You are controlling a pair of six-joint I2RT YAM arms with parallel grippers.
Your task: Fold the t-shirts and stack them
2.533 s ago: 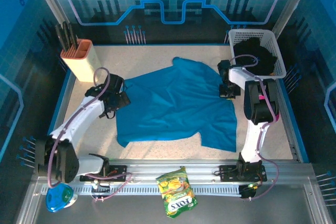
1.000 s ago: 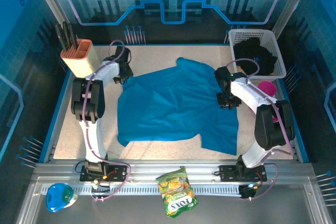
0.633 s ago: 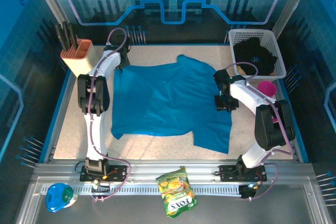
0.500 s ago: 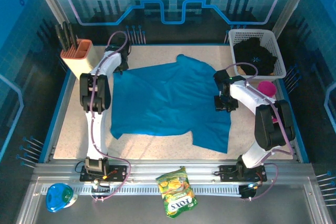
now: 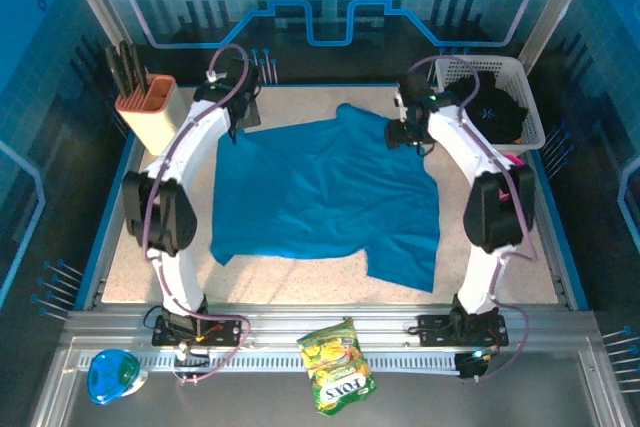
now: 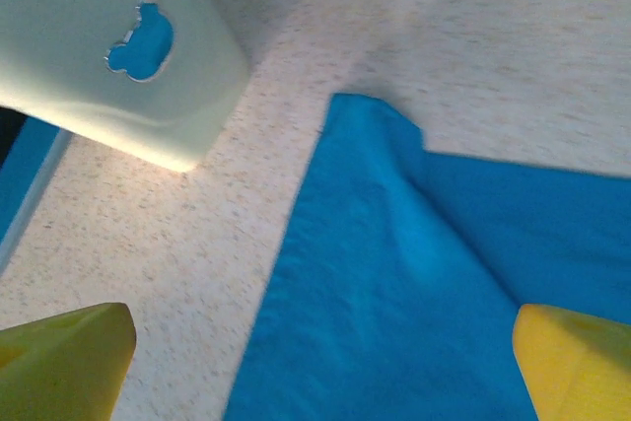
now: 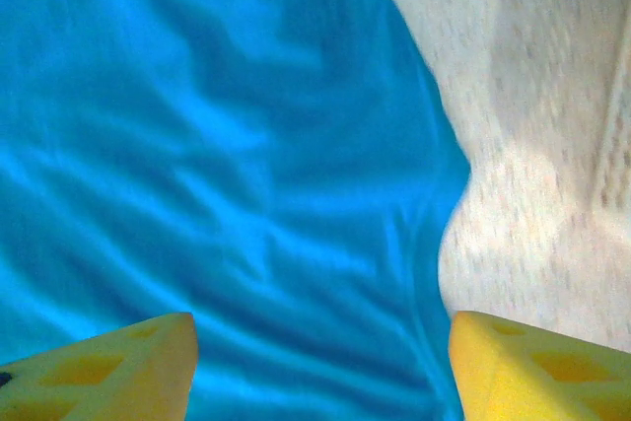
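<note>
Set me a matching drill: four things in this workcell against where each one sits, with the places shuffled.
1. teal shirt
2. black shirt
3. knife block
4. snack bag

A. in the basket
B. far left corner
C. spread on the table
D. on the near rail

Pairs: 1-C, 2-A, 3-B, 4-D

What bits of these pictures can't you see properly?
- Top view: black t-shirt crumpled in white plastic basket; basket walls and folds hide its shape.
- Left wrist view: pale knife block cut off by top edge.
- Right wrist view: large teal-blue t-shirt blurred, cut off by frame.
</note>
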